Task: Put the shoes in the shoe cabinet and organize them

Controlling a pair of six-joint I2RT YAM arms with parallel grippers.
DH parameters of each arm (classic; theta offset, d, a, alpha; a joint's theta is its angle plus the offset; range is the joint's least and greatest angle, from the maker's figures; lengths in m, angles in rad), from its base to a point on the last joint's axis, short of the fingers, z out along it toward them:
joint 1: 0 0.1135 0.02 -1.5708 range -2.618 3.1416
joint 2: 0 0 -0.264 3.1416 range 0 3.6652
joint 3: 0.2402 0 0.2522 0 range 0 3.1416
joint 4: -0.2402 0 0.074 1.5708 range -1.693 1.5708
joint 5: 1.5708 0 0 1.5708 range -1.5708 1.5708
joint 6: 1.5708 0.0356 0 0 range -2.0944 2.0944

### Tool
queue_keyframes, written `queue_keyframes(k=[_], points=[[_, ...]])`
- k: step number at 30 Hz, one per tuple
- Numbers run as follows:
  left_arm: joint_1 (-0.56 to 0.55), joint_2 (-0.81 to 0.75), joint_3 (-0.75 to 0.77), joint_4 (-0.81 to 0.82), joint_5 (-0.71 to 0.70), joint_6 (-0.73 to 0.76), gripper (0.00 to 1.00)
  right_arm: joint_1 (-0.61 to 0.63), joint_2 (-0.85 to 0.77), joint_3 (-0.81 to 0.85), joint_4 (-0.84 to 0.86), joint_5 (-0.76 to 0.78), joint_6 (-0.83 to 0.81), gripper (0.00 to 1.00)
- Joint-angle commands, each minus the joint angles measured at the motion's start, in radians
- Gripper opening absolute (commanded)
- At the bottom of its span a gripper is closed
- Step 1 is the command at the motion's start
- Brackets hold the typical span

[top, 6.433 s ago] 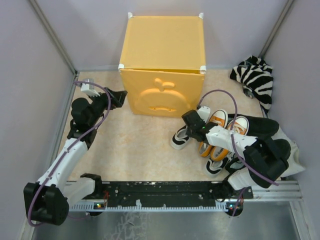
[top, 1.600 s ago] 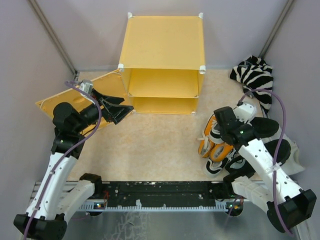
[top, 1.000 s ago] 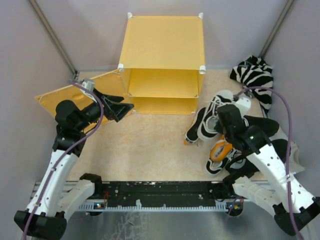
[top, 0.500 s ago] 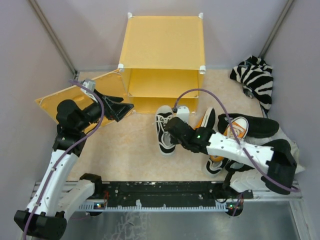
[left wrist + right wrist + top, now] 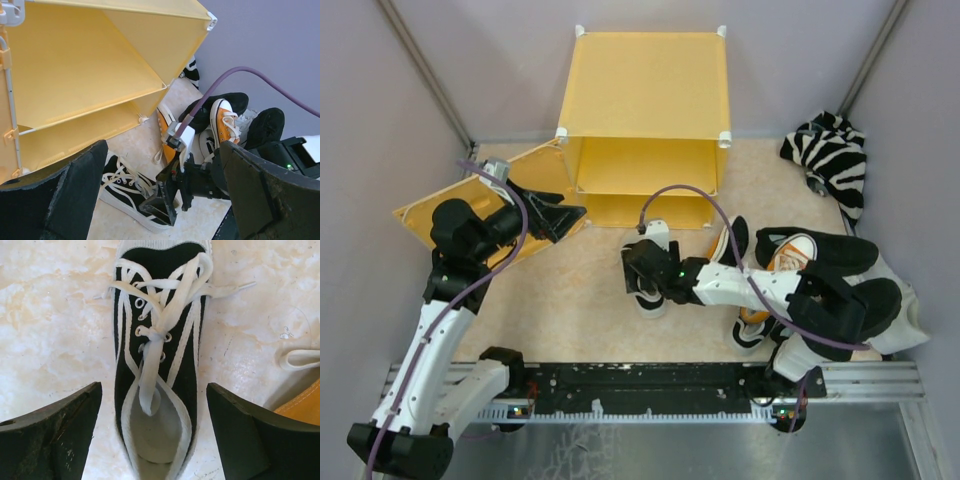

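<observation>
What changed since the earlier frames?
The hinged door of the yellow-orange plastic cabinet swung open leftward. The right gripper carried a black-and-white sneaker from the right-hand pile to the floor before the cabinet and stands open over it. Left gripper stays by the door; cabinet unmoved.

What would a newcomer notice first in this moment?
The big yellow-orange shoe cabinet stands at the back, its door lying open to the left and both compartments without shoes. Just in front, the right gripper hovers open over a black-and-white sneaker. The orange sneakers lie further right.
</observation>
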Motion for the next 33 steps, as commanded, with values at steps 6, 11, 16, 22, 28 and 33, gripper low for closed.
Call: queue_keyframes(k=[6,11,16,22,28,33], points=[[-0.004,-0.003,0.030,-0.008,-0.004,0.016,0.99,0.063,-0.258,-0.135,0.025,-0.070,-0.016,0.84],[-0.004,0.000,0.015,0.001,-0.008,0.010,0.99,0.092,-0.274,-0.218,0.019,-0.068,0.035,0.82],[-0.004,0.000,0.007,0.001,-0.014,0.010,0.99,0.092,-0.258,-0.280,0.128,-0.054,0.049,0.80],[-0.004,-0.001,0.005,0.000,-0.015,0.017,0.99,0.092,-0.209,-0.318,0.240,0.025,-0.006,0.78],[-0.004,0.005,0.002,-0.011,-0.022,0.034,0.99,0.091,-0.268,-0.372,0.334,0.057,-0.047,0.78],[-0.004,0.011,-0.002,-0.011,-0.020,0.036,0.99,0.091,-0.263,-0.397,0.406,0.076,-0.069,0.77]])
